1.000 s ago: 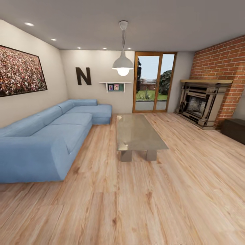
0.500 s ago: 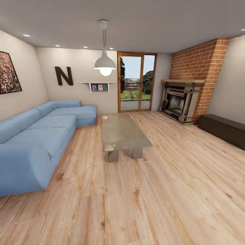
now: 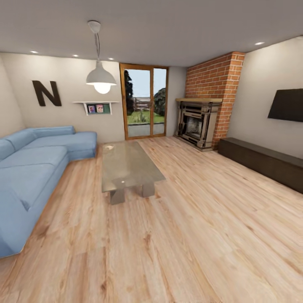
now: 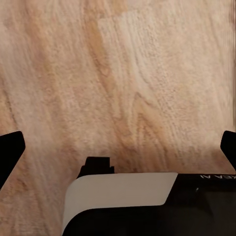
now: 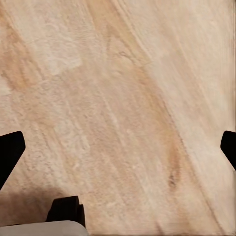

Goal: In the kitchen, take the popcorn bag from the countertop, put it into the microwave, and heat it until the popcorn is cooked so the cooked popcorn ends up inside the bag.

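I am in a living room; the kitchen, popcorn bag, countertop and microwave are out of view. In the left wrist view my left gripper (image 4: pixel 118 150) hangs over light wood floor, its black fingertips (image 4: pixel 10 152) far apart at the picture's edges, open and holding nothing. My right gripper (image 5: pixel 118 150) shows in the right wrist view in the same way, fingertips (image 5: pixel 10 152) spread wide over bare floorboards, open.
A blue corner sofa (image 3: pixel 29 168) lines the left wall. A glass coffee table (image 3: pixel 126 164) stands mid-room. A brick fireplace (image 3: pixel 198 122) and glazed door (image 3: pixel 143 101) are at the back. A low dark cabinet (image 3: pixel 261 162) under a wall TV (image 3: pixel 288 105) runs along the right.
The camera has swung to the right: sofa, table and fireplace slid left in the picture, and the wall TV and more of the dark cabinet came into view.
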`<state>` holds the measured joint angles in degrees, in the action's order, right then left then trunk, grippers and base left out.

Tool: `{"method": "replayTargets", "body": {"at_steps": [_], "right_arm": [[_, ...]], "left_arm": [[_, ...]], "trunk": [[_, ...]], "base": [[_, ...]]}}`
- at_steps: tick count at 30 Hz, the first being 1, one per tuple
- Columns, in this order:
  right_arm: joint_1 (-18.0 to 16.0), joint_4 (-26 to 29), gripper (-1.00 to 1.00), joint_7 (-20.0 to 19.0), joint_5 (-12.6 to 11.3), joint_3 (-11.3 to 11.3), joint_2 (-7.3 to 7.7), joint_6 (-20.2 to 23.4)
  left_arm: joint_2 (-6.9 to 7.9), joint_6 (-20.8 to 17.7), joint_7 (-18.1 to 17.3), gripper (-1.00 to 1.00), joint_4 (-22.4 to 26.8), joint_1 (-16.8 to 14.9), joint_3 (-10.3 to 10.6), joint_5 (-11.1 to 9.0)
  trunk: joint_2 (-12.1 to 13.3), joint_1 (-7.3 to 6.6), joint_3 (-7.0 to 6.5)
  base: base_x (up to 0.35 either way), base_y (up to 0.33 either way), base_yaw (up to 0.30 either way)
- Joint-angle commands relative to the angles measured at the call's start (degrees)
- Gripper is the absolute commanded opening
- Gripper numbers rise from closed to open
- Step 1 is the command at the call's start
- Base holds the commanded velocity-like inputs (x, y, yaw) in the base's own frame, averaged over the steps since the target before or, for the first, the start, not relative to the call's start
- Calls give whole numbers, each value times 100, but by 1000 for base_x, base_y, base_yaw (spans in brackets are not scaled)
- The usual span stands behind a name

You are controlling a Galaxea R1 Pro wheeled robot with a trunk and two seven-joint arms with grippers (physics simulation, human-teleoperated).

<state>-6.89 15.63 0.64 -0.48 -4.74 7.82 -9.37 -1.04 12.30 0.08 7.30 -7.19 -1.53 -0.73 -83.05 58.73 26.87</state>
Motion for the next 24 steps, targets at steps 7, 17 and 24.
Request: {"method": "replayTargets", "body": {"at_steps": [7,17,24], "right_arm": [[-5,-7,100,-3,-5,-19,1,-21],[-5,-7,100,-3,-5,-18,1,-21],[-5,-7,100,-3,-5,-12,-14,-21]], "left_arm": [[0,19,1,100,-2,-2,-22,-8],[7,19,1,100,-7,-5,-38,-16],[3,19,1,100,-5,-10,-31,-15]], "trunk": [[-3,0,6],[-3,0,6],[-3,0,6]], "base": [[0,-2,-299],[253,-72,-299],[276,-246,-299]]}}
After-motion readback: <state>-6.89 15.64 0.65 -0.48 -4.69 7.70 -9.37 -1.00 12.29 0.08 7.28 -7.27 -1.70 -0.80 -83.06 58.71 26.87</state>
